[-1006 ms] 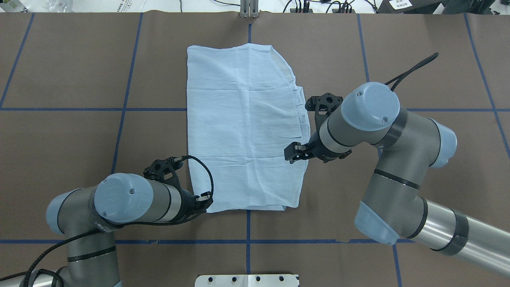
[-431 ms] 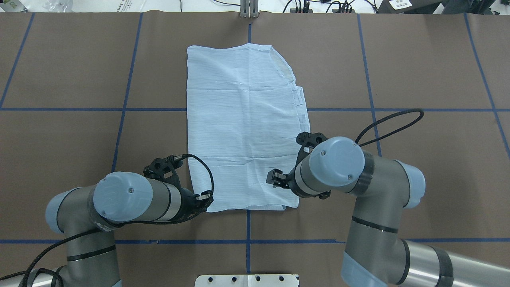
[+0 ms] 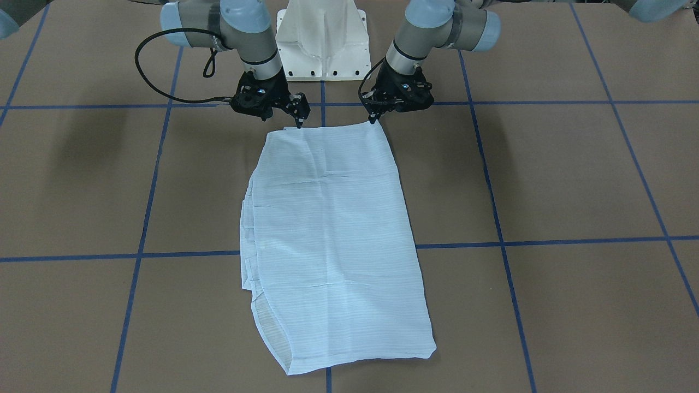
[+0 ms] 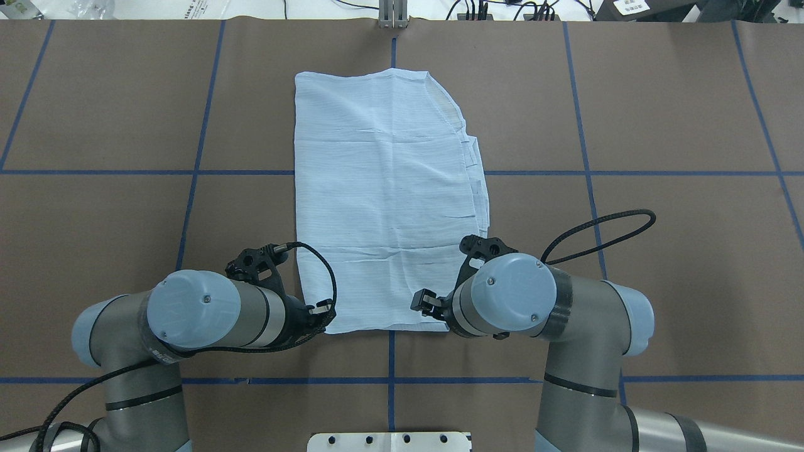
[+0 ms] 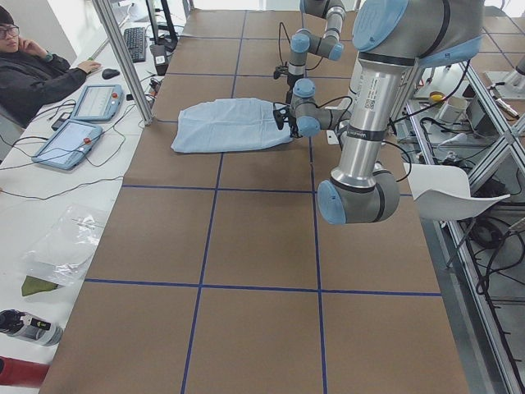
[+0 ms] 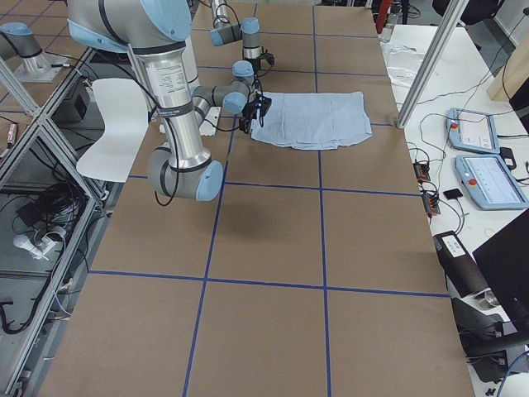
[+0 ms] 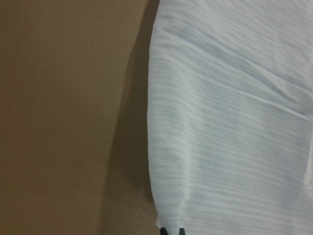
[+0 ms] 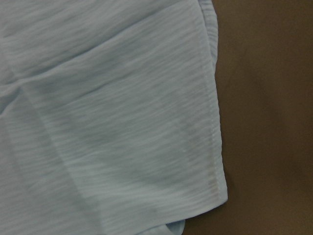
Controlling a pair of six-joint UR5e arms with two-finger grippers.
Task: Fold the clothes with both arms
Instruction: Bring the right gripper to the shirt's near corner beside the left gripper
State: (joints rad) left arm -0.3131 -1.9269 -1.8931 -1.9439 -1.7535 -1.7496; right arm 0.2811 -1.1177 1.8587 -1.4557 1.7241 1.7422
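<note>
Shirt (image 8: 107, 122): light-blue, finely striped crinkly fabric; fills the frame from 12 o'clock round through 9 to 6 o'clock.
Creases: several shallow folds run slantwise from 9 o'clock up towards 12 o'clock.
Hem (image 8: 213, 107): stitched edge, running from 1 o'clock down to 5 o'clock.
Corner (image 8: 222, 197): at 5 o'clock, lying flat.
Under layer (image 8: 174, 228): a small lip of the same fabric shows at 6 o'clock.
Desk (image 8: 269, 122): plain brown surface, from 1 to 5 o'clock.

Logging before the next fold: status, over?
Left gripper at one near corner of shirt, right gripper at the other; jaws unclear. Shirt flat, folded lengthwise. No obstruction visible.
</note>
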